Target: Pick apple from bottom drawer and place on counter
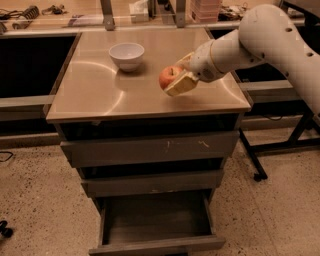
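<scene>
My gripper point(176, 78) is shut on the apple point(169, 77), a small red one with yellowish patches. It holds the apple just above the right middle of the tan glossy counter point(100, 95). The white arm reaches in from the upper right. The bottom drawer point(155, 220) of the grey cabinet is pulled open below, and its inside looks bare.
A white bowl point(127, 55) stands on the counter at the back, left of the apple. Two shallower grey drawers point(150, 150) are shut above the open one. A cluttered workbench point(60, 15) runs along the back. A black table leg point(250, 155) stands at the right.
</scene>
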`<state>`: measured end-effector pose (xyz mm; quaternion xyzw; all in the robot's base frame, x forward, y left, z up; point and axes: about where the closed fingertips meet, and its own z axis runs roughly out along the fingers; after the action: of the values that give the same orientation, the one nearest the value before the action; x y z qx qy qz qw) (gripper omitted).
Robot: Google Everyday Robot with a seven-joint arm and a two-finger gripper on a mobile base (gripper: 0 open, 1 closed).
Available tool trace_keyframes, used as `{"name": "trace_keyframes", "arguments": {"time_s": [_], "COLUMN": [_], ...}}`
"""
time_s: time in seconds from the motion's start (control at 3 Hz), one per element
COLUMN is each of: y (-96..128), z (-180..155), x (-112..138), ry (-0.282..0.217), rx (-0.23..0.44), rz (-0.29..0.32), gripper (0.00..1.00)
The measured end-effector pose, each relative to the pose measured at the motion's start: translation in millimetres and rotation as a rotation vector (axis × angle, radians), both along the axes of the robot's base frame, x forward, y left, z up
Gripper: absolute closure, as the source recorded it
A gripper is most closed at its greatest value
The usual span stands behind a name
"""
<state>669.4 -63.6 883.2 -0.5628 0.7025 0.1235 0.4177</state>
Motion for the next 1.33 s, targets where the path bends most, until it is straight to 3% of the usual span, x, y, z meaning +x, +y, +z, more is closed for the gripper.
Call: {"name": "trace_keyframes", "arguments": {"time_s": [0.33,1.33], "y": [-4,-13], "z": [-7,-51], "x": [29,45], "ry": [0.055,0.224], "rx": [0.042,0.148], "rz": [-0.057,-0.148], "gripper": [1.00,1.00]}}
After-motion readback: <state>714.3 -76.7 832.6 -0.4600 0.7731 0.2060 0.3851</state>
